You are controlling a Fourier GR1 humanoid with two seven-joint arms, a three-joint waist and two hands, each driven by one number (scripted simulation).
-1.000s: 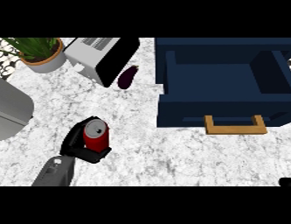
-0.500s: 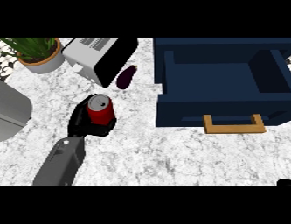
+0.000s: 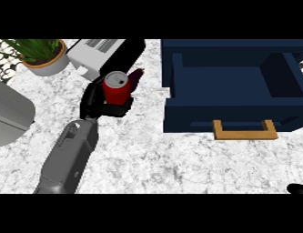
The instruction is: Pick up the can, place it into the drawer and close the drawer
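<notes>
red can [image 3: 117, 88] stands upright in my left hand [image 3: 105, 103], fingers curled around it, above the counter [image 3: 147, 154]; the open drawer [image 3: 238, 82] lies at three o'clock, handle nearest me.

At centre-left of the frame, the black left hand [image 3: 102, 103] curls round an upright red metal can [image 3: 117, 86]. The open dark-blue drawer [image 3: 238, 111] with tan handle [image 3: 244, 130] fills the upper right.
</notes>
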